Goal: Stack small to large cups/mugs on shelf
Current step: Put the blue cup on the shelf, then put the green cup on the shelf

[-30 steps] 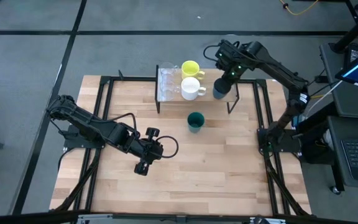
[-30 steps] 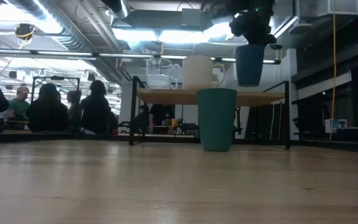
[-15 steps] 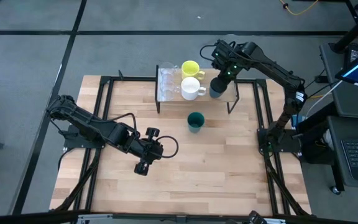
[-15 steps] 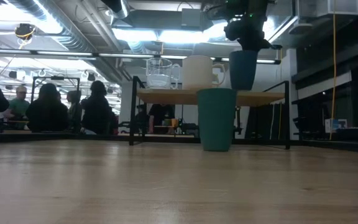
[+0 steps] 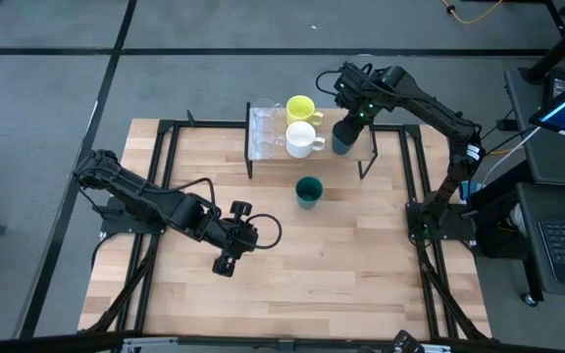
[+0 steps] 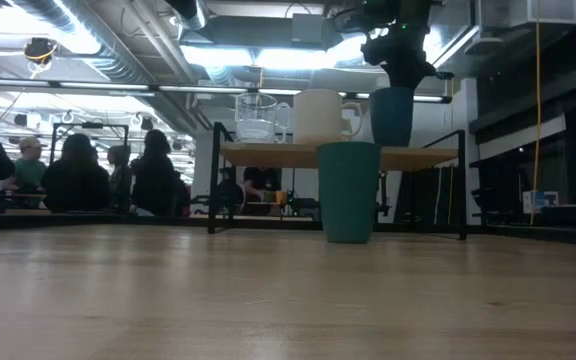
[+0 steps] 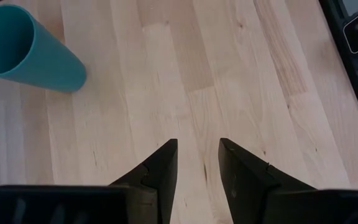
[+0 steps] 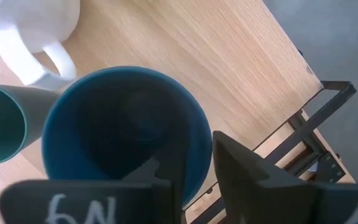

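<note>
Right gripper (image 5: 348, 120) opening over rim of dark blue cup (image 6: 392, 116), one finger inside, one outside; cup upright, base at or just above shelf (image 6: 423, 156), contact not discernible. White mug (image 5: 302, 139) at 9 o'clock of blue cup on same shelf, near.

Teal-green cup (image 5: 308, 191) upright on table, at 7 o'clock from right gripper, 2 o'clock from left gripper (image 5: 230, 240). Left gripper idle, fingers slightly apart, holding nothing.

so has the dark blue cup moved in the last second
Yes. The dark blue cup, being released by the right gripper, has come down toward the shelf and shifted closer to the white mug.
</note>
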Robot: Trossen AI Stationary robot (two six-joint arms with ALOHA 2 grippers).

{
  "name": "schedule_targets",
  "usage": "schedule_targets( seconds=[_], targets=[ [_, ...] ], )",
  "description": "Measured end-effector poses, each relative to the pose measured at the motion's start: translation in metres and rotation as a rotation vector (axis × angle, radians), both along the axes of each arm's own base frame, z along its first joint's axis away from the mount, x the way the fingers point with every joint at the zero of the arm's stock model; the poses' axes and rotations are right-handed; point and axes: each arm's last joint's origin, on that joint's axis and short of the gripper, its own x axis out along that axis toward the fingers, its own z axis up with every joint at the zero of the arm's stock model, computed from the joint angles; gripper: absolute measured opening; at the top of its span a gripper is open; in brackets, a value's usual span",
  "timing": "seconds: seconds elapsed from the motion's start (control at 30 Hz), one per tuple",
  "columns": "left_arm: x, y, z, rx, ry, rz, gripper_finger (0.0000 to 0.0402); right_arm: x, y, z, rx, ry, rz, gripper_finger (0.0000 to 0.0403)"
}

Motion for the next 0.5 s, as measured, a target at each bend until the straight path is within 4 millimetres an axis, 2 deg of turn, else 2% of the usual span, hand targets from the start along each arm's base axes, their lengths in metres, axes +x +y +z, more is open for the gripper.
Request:
schedule_targets(
  seconds=[0.13, 0.23, 0.43, 0.5],
  targets=[
    [0.001, 0.0, 0.0, -0.003, -0.006, 0.0, 0.0111, -0.001, 0.001, 0.001, 0.003, 0.005, 0.003, 0.0102],
    [0.001, 0.0, 0.001, -0.005, -0.011, 0.0, 0.0111, -0.002, 0.001, 0.009, -0.013, -0.017, 0.005, 0.0127],
    [0.001, 0.0, 0.001, -0.005, -0.012, 0.0, 0.0111, -0.012, 0.009, 0.043, -0.039, -0.066, -0.004, 0.0171],
    [0.001, 0.0, 0.001, -0.005, -0.012, 0.0, 0.0111, -0.014, 0.015, 0.056, -0.035, -0.151, -0.011, 0.018]
  ],
)
